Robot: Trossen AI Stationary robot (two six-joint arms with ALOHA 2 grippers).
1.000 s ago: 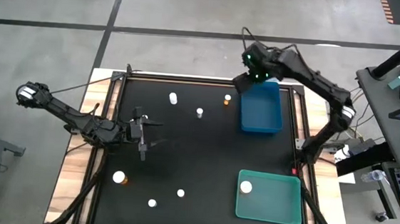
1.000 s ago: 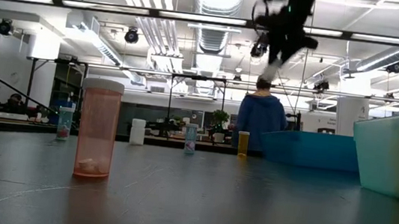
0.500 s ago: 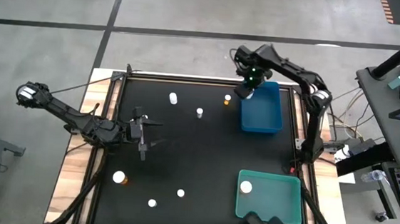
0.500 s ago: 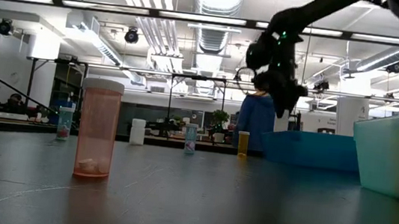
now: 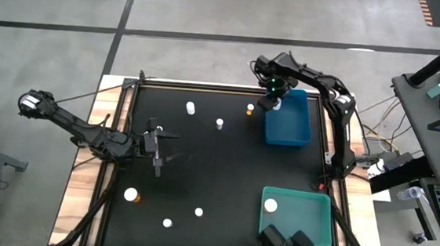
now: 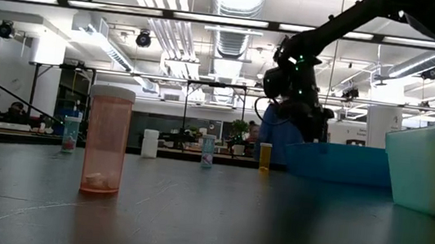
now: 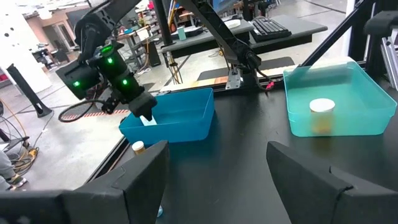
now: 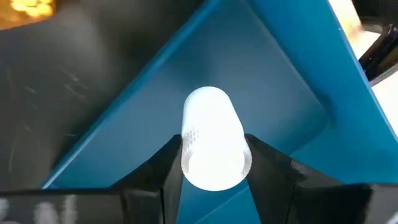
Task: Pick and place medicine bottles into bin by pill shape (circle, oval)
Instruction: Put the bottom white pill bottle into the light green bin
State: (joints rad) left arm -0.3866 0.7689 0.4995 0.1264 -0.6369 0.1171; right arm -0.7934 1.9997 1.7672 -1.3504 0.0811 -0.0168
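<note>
Surface: black table top (image 5: pixel 216 170) on a concrete floor; behind it, in the low view, a hall with ceiling lights and a person in a blue top (image 6: pixel 270 132) is seen.
Right gripper: (image 5: pixel 275 104) is placed over the far-left corner of the blue bin (image 5: pixel 290 127), at the far right of the table; its fingers are clenched on a white bottle (image 8: pixel 213 140).
Held bottle: it is gripped between the two dark fingers (image 8: pixel 165 168), and in the right wrist view the blue floor of the bin lies just behind it.
Left gripper: (image 5: pixel 157 151) rests over the left part of the table, well apart from the bottles; its fingers are spread, with nothing between them.
Blue bin: no other bottle can be made out inside it.
Teal bin: (image 5: pixel 306 233) stands at the near right; one white-capped bottle (image 5: pixel 270 206) stands in its left part.
Loose bottles: three are near the far edge (image 5: pixel 190 106) (image 5: pixel 219 124) (image 5: pixel 250 108), the last one amber and just beside the blue bin; three are near the front (image 5: pixel 131 195) (image 5: pixel 167 223) (image 5: pixel 198 212).
Amber bottle in low view: (image 6: pixel 106 140) stands upright with pills at its bottom.
Writing: none can be read.
</note>
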